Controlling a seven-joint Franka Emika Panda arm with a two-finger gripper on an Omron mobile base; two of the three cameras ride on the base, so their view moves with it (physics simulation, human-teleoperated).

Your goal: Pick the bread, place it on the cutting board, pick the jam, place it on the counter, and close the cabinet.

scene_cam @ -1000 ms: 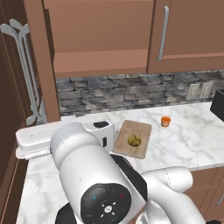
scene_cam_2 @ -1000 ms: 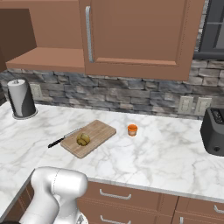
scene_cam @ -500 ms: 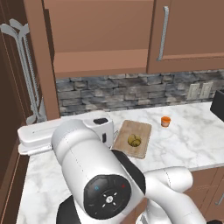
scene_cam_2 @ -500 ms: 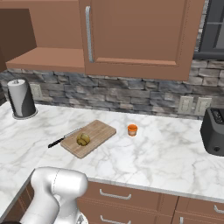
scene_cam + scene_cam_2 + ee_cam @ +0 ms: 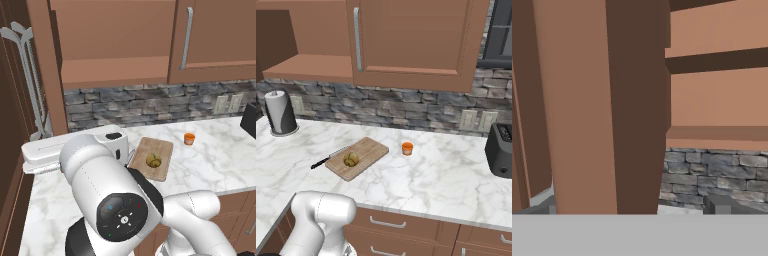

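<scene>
Cabinet point(image 5: 612, 100) door edge stands right ahead of the wide-open, empty claw point(image 5: 634, 210) — bread and jam already placed.

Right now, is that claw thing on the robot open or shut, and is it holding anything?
Gripper: open, holding nothing, its fingertips close to the open cabinet door.

A home kitchen: marble desk point(image 5: 446, 180) over wooden drawers, stone backsplash point(image 5: 406, 110), wall cabinet point(image 5: 411, 40), toaster point(image 5: 501, 150), paper towel roll point(image 5: 280, 112), cutting board point(image 5: 358, 157).
</scene>
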